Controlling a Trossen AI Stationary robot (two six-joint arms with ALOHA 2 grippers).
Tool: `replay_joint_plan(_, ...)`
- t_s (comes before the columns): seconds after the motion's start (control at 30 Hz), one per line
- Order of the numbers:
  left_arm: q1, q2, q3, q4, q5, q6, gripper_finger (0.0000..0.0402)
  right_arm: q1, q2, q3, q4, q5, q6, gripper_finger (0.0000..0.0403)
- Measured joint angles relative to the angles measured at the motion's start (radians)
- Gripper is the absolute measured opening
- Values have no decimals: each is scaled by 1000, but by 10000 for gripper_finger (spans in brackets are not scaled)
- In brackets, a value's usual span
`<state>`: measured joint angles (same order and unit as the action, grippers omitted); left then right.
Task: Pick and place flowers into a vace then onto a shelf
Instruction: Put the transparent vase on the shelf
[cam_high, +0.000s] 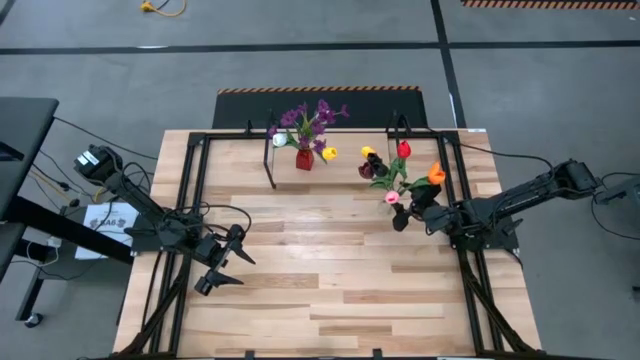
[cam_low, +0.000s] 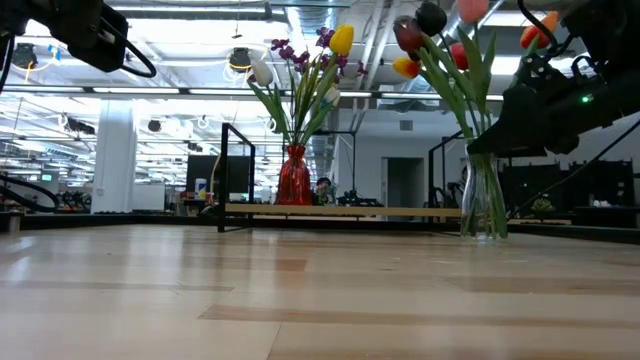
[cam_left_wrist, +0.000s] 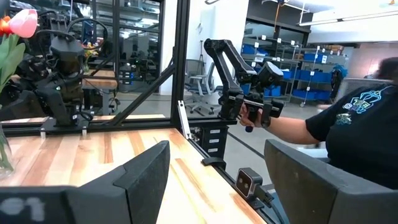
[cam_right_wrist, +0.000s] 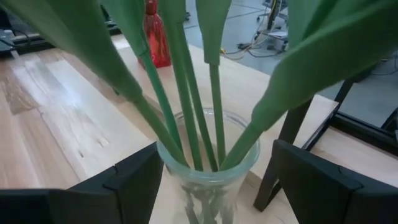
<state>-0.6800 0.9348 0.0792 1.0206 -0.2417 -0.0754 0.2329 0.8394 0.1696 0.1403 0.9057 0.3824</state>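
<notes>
Clear glass vase (cam_right_wrist: 208, 168) full of tulips (cam_high: 400, 170) stands on the tabletop (cam_high: 330, 270) just in front of the shelf's right end, not on it yet. Right gripper (cam_right_wrist: 211, 180) is at the vase, fingers spread wide on either side of the glass, one dark finger (cam_right_wrist: 124, 186) each side; whether the pads touch the glass I cannot tell, so no grip claimed. Green stems (cam_right_wrist: 186, 106) rise between the jaws. Step in hand, as I judge it: grasping the filled vase for the lift onto the shelf (cam_low: 340, 211). Next move calls for closing on the glass, lifting it straight so the stems don't tip out, then carrying it back over the board edge. Red vase (cam_high: 304, 158) with the purple sprig (cam_high: 310, 120) plus a yellow and a white tulip already sits on the shelf, well to the left of the clear vase, so the right end of the board looks free. Black shelf legs (cam_high: 270, 160) and the black frame rails (cam_high: 195, 200) near the clear vase could catch the arm or the leaves. Left gripper (cam_high: 222, 268) waits far left of the clear vase, above the table, fingers apart, holding nothing. Beyond the table edge a person (cam_left_wrist: 348, 124) grips a leader arm handle (cam_left_wrist: 258, 112).
</notes>
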Motion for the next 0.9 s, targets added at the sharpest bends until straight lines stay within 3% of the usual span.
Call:
replay_joint_plan(0.23,0,0,0,-1,0,0,253,0,0,0,4,12,1,285)
replay_joint_plan(0.73,0,0,0,-17,0,0,253,0,0,0,7,9,2,200)
replay_joint_plan(0.9,0,0,0,-18,0,0,253,0,0,0,22,8,2,194)
